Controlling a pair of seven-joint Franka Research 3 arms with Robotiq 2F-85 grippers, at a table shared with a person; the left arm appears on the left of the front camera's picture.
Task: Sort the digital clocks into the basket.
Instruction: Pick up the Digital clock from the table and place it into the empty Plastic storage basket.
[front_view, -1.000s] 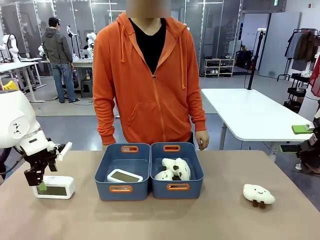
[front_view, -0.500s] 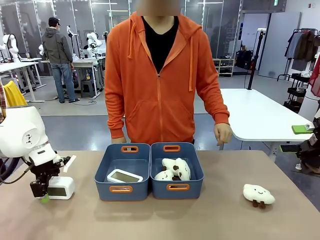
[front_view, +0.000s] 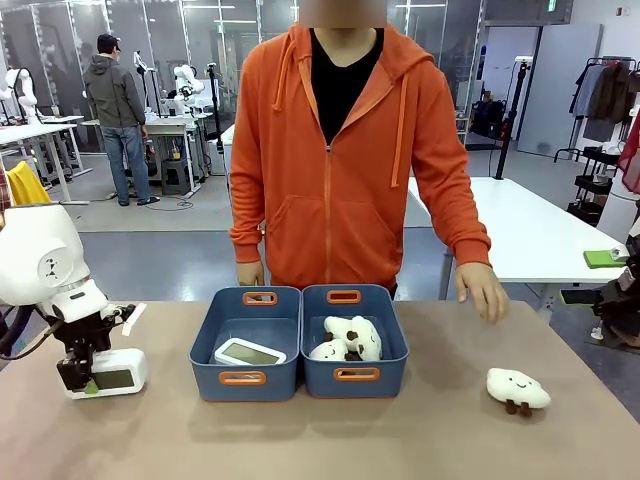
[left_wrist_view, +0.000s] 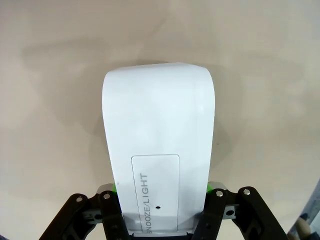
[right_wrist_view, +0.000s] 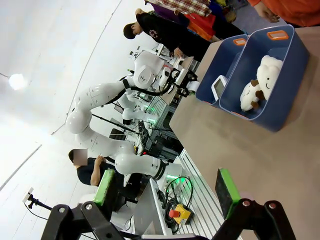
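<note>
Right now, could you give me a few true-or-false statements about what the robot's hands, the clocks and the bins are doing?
1. The left hand grips a white clock on the table. True.
2. The left bin holds a second clock. True.
3. The right bin holds nothing. False: cloud plush toys lie in it.
4. The right hand holds a plush toy. False: its fingers are open, nothing between them.
5. A cloud plush toy lies on the table right of the bins. True.
</note>
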